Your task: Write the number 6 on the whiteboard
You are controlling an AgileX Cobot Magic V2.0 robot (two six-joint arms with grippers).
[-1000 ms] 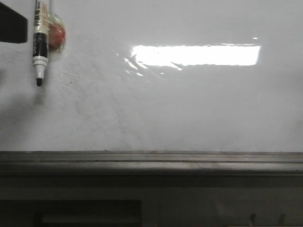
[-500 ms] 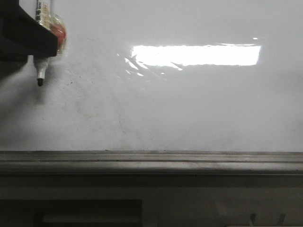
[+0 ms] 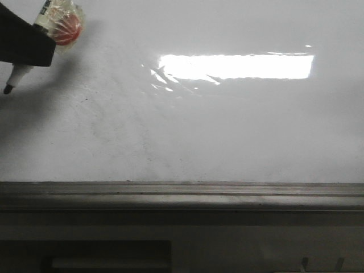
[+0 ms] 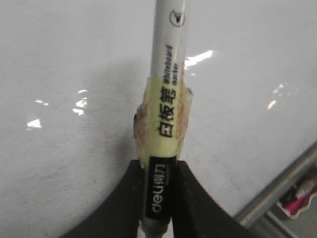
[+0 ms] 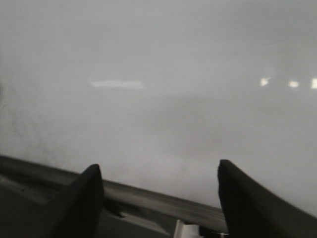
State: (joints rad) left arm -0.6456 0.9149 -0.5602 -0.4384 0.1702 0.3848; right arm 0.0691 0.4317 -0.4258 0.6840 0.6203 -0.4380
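The large glossy white whiteboard [image 3: 216, 131] stands in front of me, marked only by faint grey smudges; I see no drawn stroke on it. A bright rectangular glare [image 3: 236, 66] lies well to the right of my left end effector [image 3: 21, 42], and the grey metal bottom rail [image 3: 182, 196] runs below it. My left end effector is clamped on a white whiteboard marker with a black band and yellowish tape [image 4: 166, 124]; the marker tilts, with its black tip [image 3: 8, 89] just below the fingers and close to the board; I cannot tell if it touches. My right end effector [image 5: 158, 198] hangs before the board with its fingers [image 5: 84, 198] apart, holding nothing.
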